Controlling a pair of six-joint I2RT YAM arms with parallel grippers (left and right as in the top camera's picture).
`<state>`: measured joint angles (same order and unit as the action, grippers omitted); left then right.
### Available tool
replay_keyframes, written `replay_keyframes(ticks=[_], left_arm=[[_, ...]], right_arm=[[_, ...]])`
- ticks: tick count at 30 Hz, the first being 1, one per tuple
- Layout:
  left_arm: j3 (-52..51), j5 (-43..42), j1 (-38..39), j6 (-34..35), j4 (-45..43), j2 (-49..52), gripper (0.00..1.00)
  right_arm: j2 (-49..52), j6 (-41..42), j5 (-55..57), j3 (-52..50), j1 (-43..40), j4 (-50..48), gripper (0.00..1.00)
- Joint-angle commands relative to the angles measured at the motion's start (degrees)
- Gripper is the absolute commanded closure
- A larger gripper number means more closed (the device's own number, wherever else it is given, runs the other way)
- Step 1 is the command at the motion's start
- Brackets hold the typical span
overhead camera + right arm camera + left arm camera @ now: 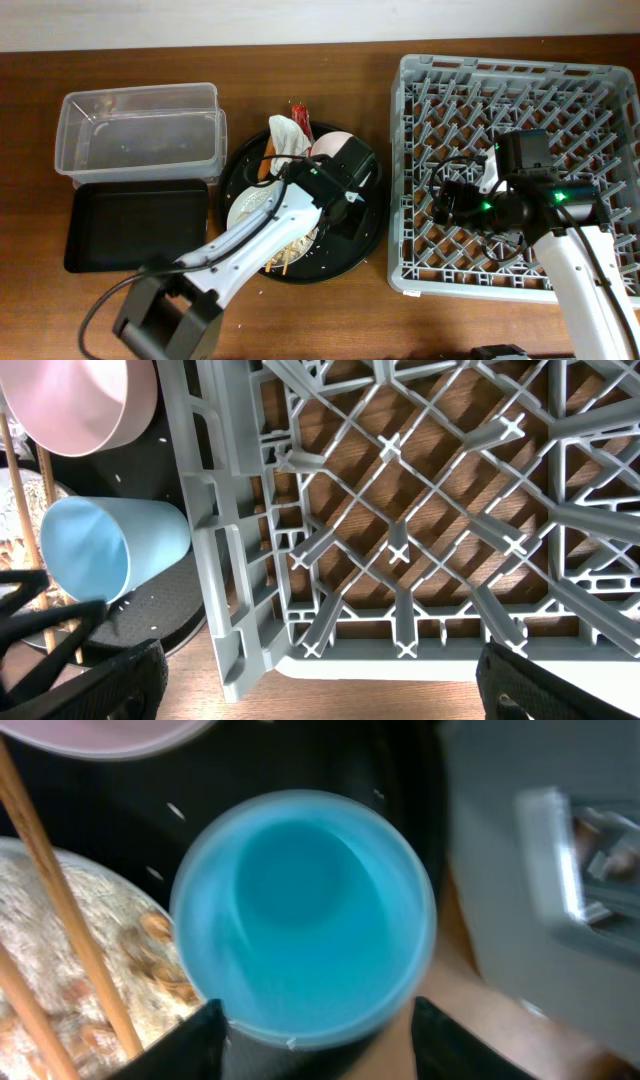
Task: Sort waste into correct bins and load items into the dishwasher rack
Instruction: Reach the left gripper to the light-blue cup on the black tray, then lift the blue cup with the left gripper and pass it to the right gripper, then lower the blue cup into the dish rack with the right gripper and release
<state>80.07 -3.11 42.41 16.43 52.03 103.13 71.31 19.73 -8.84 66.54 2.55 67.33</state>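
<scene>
Here: brown wood table (320,70), pale strip (300,20) behind; left jaws closing on cup (300,910), right jaws released.

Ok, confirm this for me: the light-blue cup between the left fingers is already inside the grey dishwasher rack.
Not right. The light-blue cup between the left fingers is not inside the grey dishwasher rack. It is outside the rack's wall, over the round black tray, as the right wrist view shows.

The brown wooden tabletop (330,70) carries a clear plastic tub (140,92), black rectangular tray (135,225), round black tray (340,258) and grey lattice crate (402,150).
</scene>
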Motion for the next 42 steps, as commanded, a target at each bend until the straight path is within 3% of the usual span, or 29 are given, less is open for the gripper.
replay_keyframes(ticks=[1, 3, 4, 6, 9, 11, 13, 14, 15, 17, 19, 21, 24, 27, 33, 34, 36, 39, 42], left_arm=[[-0.7, 4.4, -0.2, 0.9, -2.7, 4.8, 0.51], [-0.6, 3.5, -0.2, 0.9, -3.1, 5.5, 0.87], [-0.1, 2.6, -0.2, 0.9, -2.8, 4.9, 0.94], [2.8, 2.1, -0.2, 0.9, 0.1, 2.8, 0.99], [6.8, 1.8, -1.3, 0.9, 4.7, -2.4, 0.99], [7.5, -7.0, -5.5, 0.6, 5.3, -8.5, 1.0], [7.5, -26.1, -11.2, -3.5, 2.6, -11.8, 1.0], [7.5, -42.4, -15.2, -6.9, 0.0, -12.6, 1.0], [7.5, -53.2, -17.9, -8.7, -1.3, -12.5, 1.0], [7.5, -67.1, -21.5, -10.2, -1.5, -12.1, 1.0], [7.5, -75.4, -22.1, -11.5, -1.8, -12.1, 1.0], [7.5, -78.7, -22.1, -11.4, -1.9, -12.1, 1.0], [7.5, -79.9, -21.9, -11.4, -1.9, -12.1, 1.0], [7.5, -79.8, -21.6, -11.4, -1.9, -12.1, 0.99], [7.5, -77.9, -21.6, -11.4, -2.2, -12.1, 0.95], [7.5, -77.9, -21.6, -11.4, -2.2, -12.1, 0.9], [7.5, -77.9, -21.6, -11.4, -2.2, -12.1, 0.01], [7.5, -73.9, -21.6, -11.4, -2.2, -12.1, 0.01], [7.5, -67.5, -22.5, -11.4, -2.1, -12.1, 0.01]], right_arm=[[-0.1, 0.5, 0.9, 0.6, -0.4, 0.4, 0.02], [-0.1, 0.4, 0.9, 0.6, -0.4, 1.0, 0.02], [-0.1, 0.4, 1.0, 0.6, -0.4, 1.1, 0.02], [-0.1, 0.5, 0.9, 0.6, -0.4, 1.1, 0.02], [-0.5, 0.4, 0.0, 0.7, -0.4, 1.5, 0.01], [-3.2, -5.2, -8.7, 0.7, -0.4, 0.3, 0.04], [-5.8, -12.6, -20.9, 0.7, -0.4, -1.7, 0.04], [-7.5, -17.0, -29.6, 0.7, -0.4, -3.7, 0.04], [-8.9, -20.2, -36.5, 0.7, -0.4, -5.5, 0.04], [-10.8, -24.0, -47.5, 0.7, -0.4, -9.8, 0.03], [-11.4, -24.0, -54.9, 0.7, -0.4, -15.7, 0.03], [-11.3, -24.0, -61.7, 0.7, -0.3, -21.4, 0.03], [-11.1, -23.2, -63.0, 0.7, -0.3, -26.3, 0.03], [-10.2, -20.7, -64.3, 0.7, -0.2, -27.6, 0.23], [-9.8, -20.8, -65.5, 0.7, 4.4, -29.9, 0.39], [-9.8, -20.8, -65.5, 0.7, 4.6, -30.2, 0.42], [-10.3, -20.7, -61.6, 0.7, 4.5, -30.1, 0.48], [-13.2, -17.7, -50.4, 0.7, 4.4, -28.9, 0.48], [-17.8, -8.2, -30.8, 0.7, 1.4, -22.6, 0.48]])
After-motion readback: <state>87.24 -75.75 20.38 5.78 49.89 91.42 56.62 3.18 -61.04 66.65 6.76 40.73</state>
